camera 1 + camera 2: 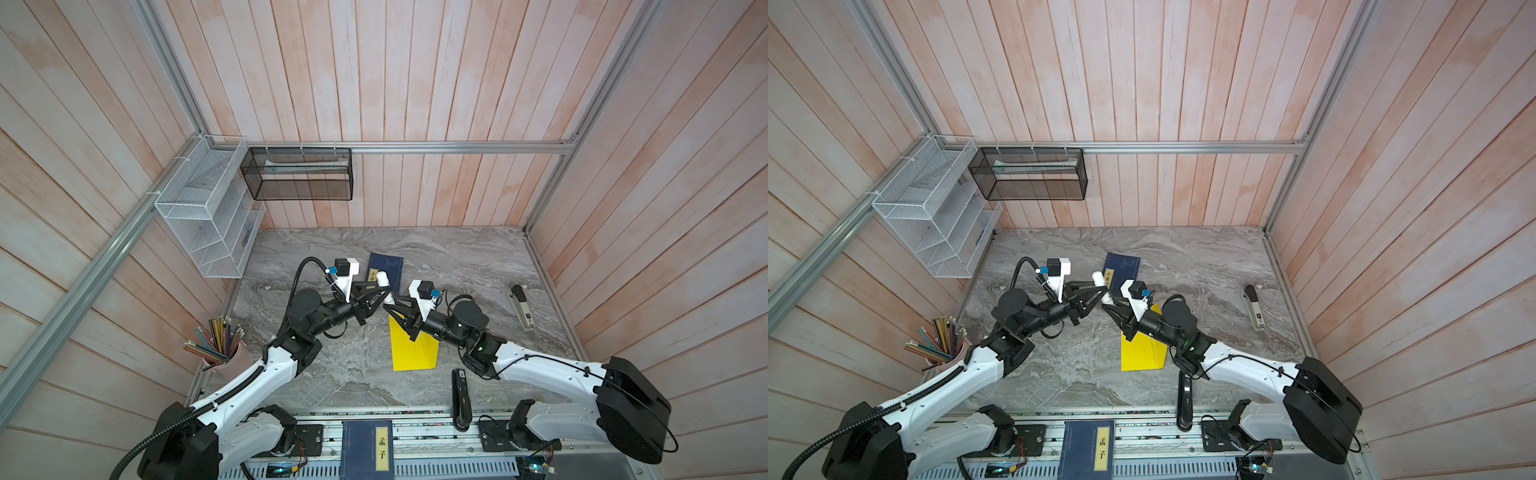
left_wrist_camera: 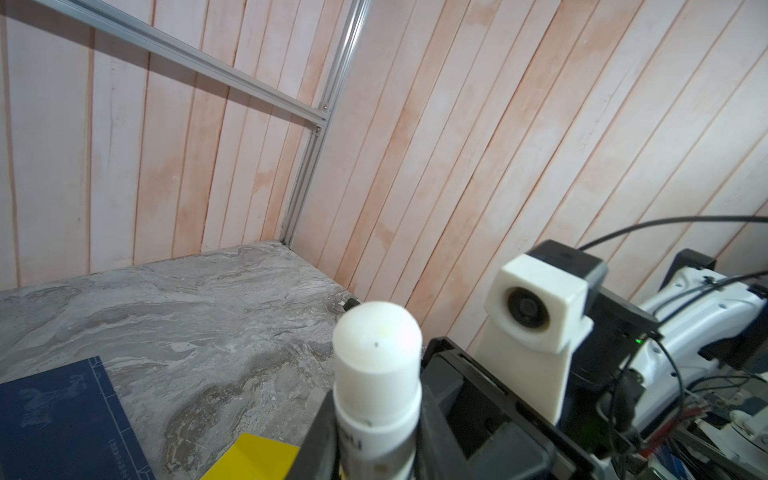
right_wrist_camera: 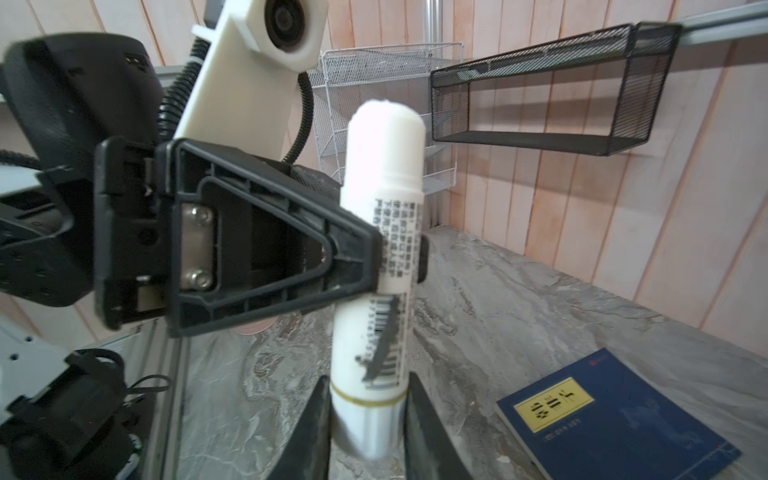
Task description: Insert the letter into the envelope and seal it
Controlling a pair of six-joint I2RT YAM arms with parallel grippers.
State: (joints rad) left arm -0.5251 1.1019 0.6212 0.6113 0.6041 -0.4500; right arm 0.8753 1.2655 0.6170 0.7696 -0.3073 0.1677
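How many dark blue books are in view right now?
2. The far book lies on the table beyond the envelope; the near book rests on the front rail between the arm bases. The arms could hide more.

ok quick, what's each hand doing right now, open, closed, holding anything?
Left hand: closed on the middle of the white glue stick.
Right hand: closed on the glue stick's bottom end.

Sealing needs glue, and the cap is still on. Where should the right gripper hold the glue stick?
The bare lower end of the glue stick, below the gold ring, from the side opposite the left gripper: that gripper clamps the printed middle, and the stick's cap must stay free.
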